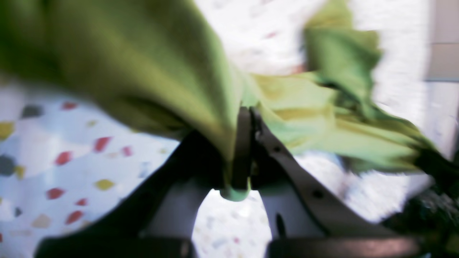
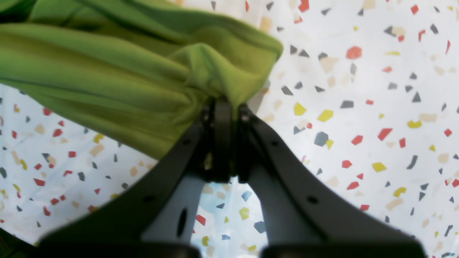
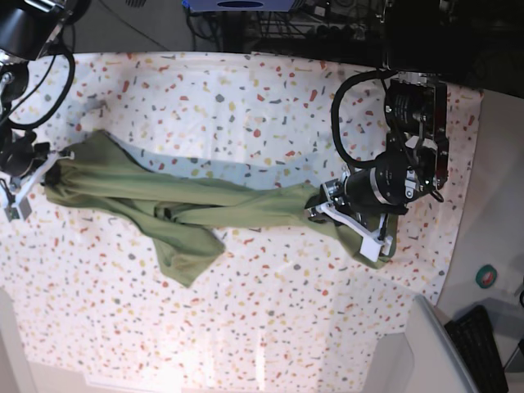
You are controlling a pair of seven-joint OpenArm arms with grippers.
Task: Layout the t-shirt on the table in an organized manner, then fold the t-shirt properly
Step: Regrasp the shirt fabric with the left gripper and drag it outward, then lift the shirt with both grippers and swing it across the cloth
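Speckled white cloth over the desk (image 3: 270, 106), red, yellow and grey flecks, plenty of bare surface around the garment. Olive-green t-shirt (image 3: 205, 205) strung across the middle as a twisted rope between both arms, one loose flap drooping toward the near edge. Probably held at opposite ends to stretch it out for the layout step; nowhere near flat yet, fold not started. Left pincer (image 1: 247, 143) pressed together on bunched fabric at one end, blurry in its wrist view. Right pincer (image 2: 224, 118) pinching a gathered wad at the other end. Twist along the length looks like the main obstacle to spreading. Off the cloth: keyboard (image 3: 481, 348) and small teal disc (image 3: 488, 277) at the corner, well apart, not interfering. Cables hanging near both arms.
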